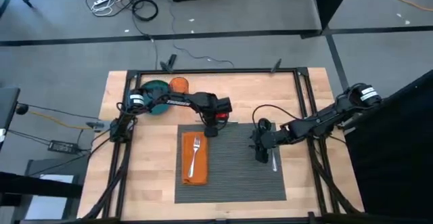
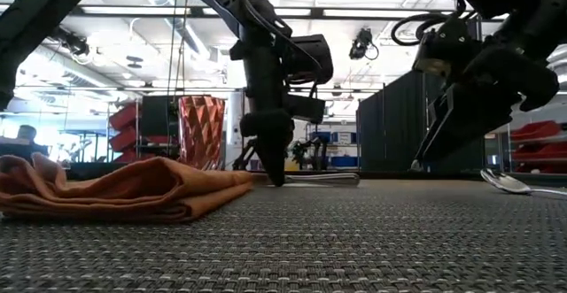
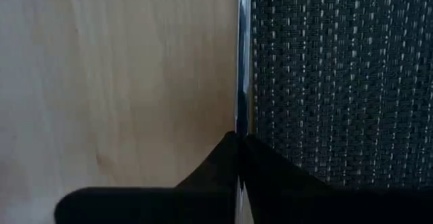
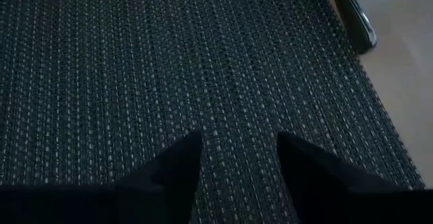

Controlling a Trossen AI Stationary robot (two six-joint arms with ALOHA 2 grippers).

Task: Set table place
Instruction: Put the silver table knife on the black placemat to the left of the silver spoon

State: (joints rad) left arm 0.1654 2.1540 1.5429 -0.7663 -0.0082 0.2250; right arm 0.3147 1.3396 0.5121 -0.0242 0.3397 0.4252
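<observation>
Placemat (image 1: 233,166) lies flat mid-table (image 1: 145,183), long axis running left to right. Orange napkin (image 1: 194,158) with fork (image 1: 195,153) sits on its left part; spoon (image 1: 274,160) near its right edge. Left gripper (image 1: 211,130) at the mat's far edge, fingers (image 3: 223,176) pinched on a thin metal utensil (image 3: 241,82) lying along that edge, probably a knife. Right gripper (image 1: 261,153) hovers over the mat's right part, jaws apart, empty. Teal plate (image 1: 157,88) waits far left. Left arm is nearer to the plate.
</observation>
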